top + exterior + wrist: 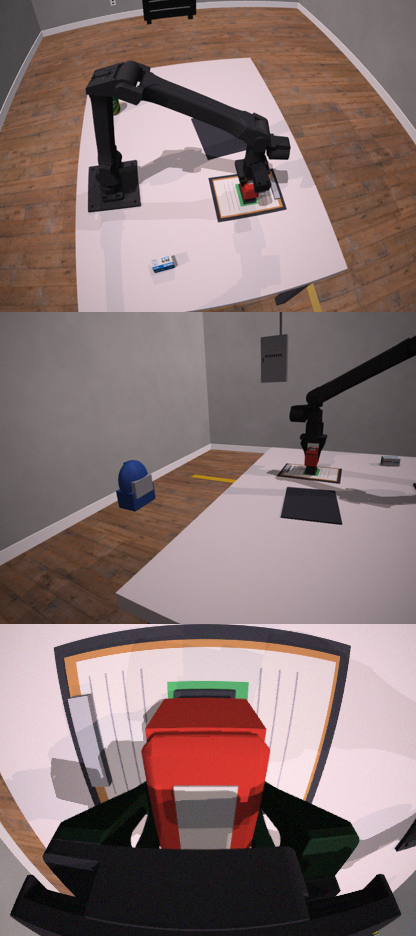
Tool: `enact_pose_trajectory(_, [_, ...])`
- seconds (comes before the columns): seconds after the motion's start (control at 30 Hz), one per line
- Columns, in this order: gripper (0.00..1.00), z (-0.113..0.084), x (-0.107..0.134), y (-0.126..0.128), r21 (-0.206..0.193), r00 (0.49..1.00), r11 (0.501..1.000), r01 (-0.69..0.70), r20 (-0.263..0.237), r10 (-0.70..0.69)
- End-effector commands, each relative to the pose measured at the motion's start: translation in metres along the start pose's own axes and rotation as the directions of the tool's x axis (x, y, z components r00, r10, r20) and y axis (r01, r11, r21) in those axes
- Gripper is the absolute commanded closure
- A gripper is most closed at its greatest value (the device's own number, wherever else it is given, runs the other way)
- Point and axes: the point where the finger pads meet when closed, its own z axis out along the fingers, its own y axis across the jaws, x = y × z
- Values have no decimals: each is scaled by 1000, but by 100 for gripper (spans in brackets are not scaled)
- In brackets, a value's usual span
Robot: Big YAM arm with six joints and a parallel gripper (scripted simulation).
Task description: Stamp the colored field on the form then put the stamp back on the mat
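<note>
My gripper (252, 183) (312, 449) (205, 781) is shut on the red stamp (249, 190) (311, 457) (203, 752) and holds it upright. The stamp's black base (311, 470) rests on the green field (239, 196) (316, 473) (208, 688) of the form (228, 201) (327, 474) (294, 706), which lies on a dark, orange-edged clipboard (248, 214) (339, 475) (334, 659). The dark mat (218, 141) (310, 505) lies bare on the table behind the form.
A small blue and white box (163, 263) (390, 460) lies near the table's front. A green can (115, 105) stands behind the arm's base (113, 189). A blue object (134, 484) sits on the floor by the wall.
</note>
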Motion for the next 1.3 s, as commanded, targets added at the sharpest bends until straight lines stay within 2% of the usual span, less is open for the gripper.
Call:
enact_pose_trajectory(0.0, [70,-5,-2,7,-22,1000,1000,-9,4,9])
enact_pose_trajectory(0.2, [70,-3,-2,3,-22,1000,1000,-9,4,9])
enact_pose_trajectory(0.37, [70,-8,-3,7,-40,1000,999,-9,8,9])
enact_pose_trajectory(0.43, [70,-8,-3,7,-40,1000,999,-9,8,9])
enact_pose_trajectory(0.47, [70,-2,-2,5,-24,1000,1000,-9,5,9])
enact_pose_trajectory(0.7, [70,-1,-2,4,-22,1000,1000,-9,4,9])
enact_pose_trajectory(0.8, [70,12,-1,0,1,1000,1000,-9,0,9])
enact_pose_trajectory(1.27, [70,35,-2,-1,1,1000,1000,-9,0,9])
